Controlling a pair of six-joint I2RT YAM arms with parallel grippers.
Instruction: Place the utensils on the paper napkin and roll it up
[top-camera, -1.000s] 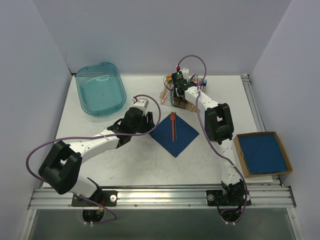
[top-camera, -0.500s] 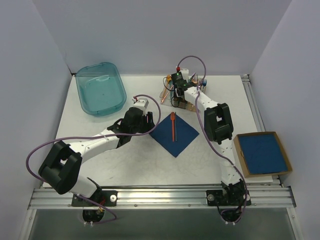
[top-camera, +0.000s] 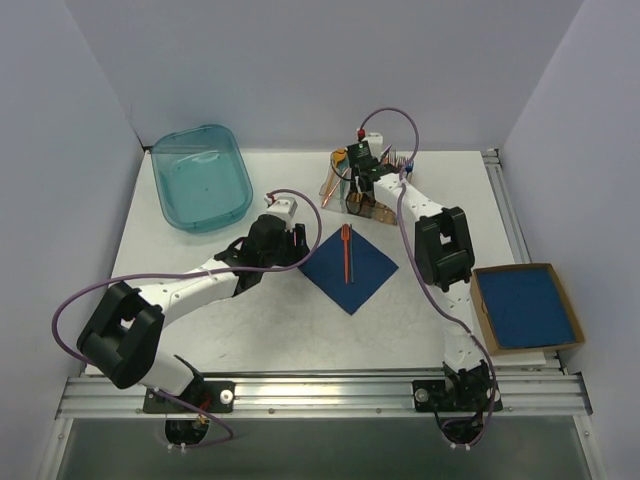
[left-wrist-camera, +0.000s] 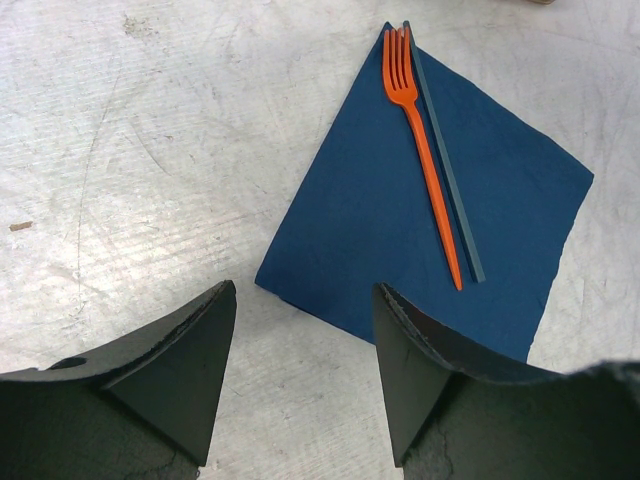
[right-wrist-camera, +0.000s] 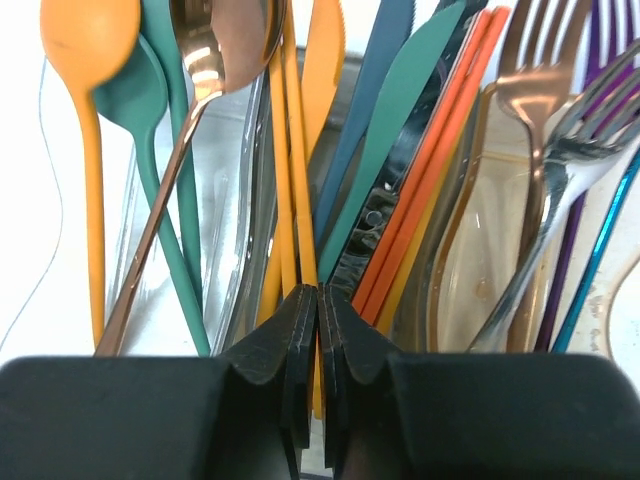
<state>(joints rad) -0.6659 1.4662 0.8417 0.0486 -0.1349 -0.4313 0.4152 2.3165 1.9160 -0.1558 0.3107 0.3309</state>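
The dark blue paper napkin (top-camera: 350, 265) (left-wrist-camera: 400, 230) lies flat as a diamond in mid-table. An orange fork (top-camera: 346, 250) (left-wrist-camera: 426, 150) rests on it, tines toward the back. My left gripper (top-camera: 300, 245) (left-wrist-camera: 304, 290) hovers open at the napkin's left corner, with nothing between its fingers. My right gripper (top-camera: 356, 190) (right-wrist-camera: 319, 292) reaches into the cutlery holder (top-camera: 365, 205) at the back. It is shut on the thin handle of an orange utensil (right-wrist-camera: 300, 180). A copper spoon (right-wrist-camera: 225, 45) stands just left of it.
The holder is packed with teal, blue, orange, silver and purple cutlery (right-wrist-camera: 400, 110). A teal plastic tub (top-camera: 200, 178) sits at the back left. A cardboard box (top-camera: 478, 300) holding blue napkins stands at the right edge.
My right gripper has closed onto the orange handle in the holder and its wrist shifted slightly right. The left arm, napkin and fork have not moved.
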